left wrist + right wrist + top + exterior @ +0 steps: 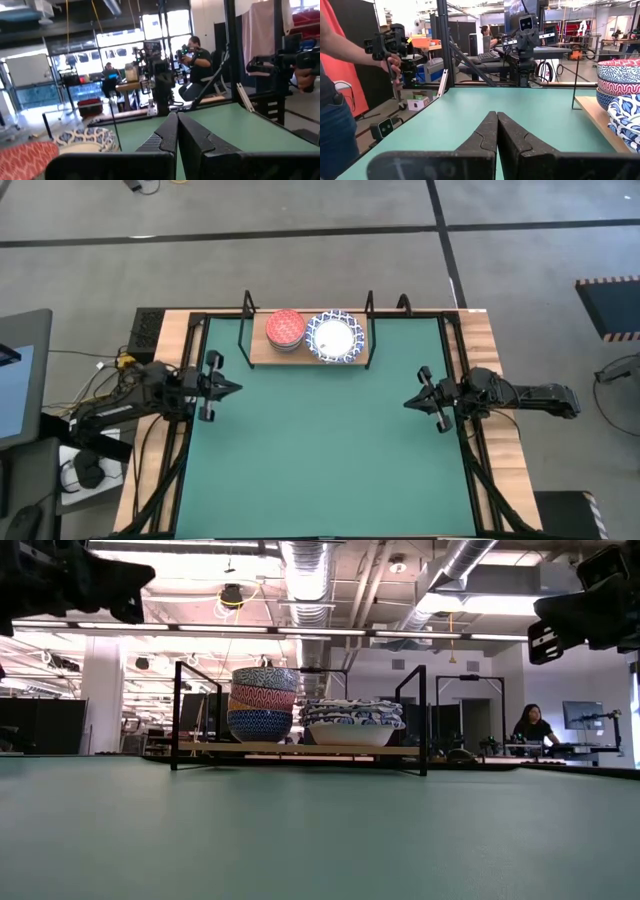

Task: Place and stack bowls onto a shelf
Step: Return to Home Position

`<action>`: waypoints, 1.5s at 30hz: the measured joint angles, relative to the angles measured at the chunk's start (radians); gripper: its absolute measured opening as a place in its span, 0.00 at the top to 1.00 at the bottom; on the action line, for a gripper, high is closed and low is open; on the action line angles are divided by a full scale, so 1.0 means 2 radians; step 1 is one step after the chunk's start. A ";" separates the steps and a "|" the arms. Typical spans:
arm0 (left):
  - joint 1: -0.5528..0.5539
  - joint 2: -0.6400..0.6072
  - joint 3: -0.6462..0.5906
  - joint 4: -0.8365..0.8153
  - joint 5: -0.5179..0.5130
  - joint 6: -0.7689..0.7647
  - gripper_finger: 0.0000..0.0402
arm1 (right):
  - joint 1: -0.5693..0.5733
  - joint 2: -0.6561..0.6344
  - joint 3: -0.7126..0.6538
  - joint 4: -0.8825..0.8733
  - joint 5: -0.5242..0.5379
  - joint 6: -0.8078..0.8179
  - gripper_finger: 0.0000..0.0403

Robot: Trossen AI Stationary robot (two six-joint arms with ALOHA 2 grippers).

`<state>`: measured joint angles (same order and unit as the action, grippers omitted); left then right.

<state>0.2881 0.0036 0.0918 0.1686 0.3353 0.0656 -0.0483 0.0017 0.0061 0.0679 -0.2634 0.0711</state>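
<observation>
Both my grippers are empty right now. My left gripper (235, 388) hangs at the 9 o'clock edge of the mat (320, 460), fingers (167, 135) pressed flat together with nothing between them. My right gripper (408, 402) is over at 3 o'clock, pinched closed too, tips aimed at the middle. The shelf (256, 352) sits at the mat's 12 o'clock. On it there's a stack of small bowls (285, 329), whose top one looks red from above, and just beside it at its 3 o'clock the stack of white bowls (334, 338) with blue rims.
</observation>
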 joint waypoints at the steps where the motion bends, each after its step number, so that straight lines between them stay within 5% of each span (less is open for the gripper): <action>1: 0.000 0.000 0.003 -0.002 0.000 0.004 1.00 | 0.000 0.000 0.000 0.000 0.000 0.000 0.93; 11: 0.000 0.001 -0.041 -0.007 0.000 -0.022 1.00 | 0.000 0.000 0.000 -0.001 0.000 -0.008 0.93; 45: 0.000 0.001 -0.040 -0.054 -0.020 -0.052 1.00 | 0.000 0.000 -0.001 -0.002 0.001 0.004 0.93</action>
<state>0.2882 0.0063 0.0128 0.0605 0.2956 -0.0386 -0.0483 0.0017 0.0044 0.0643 -0.2619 0.0788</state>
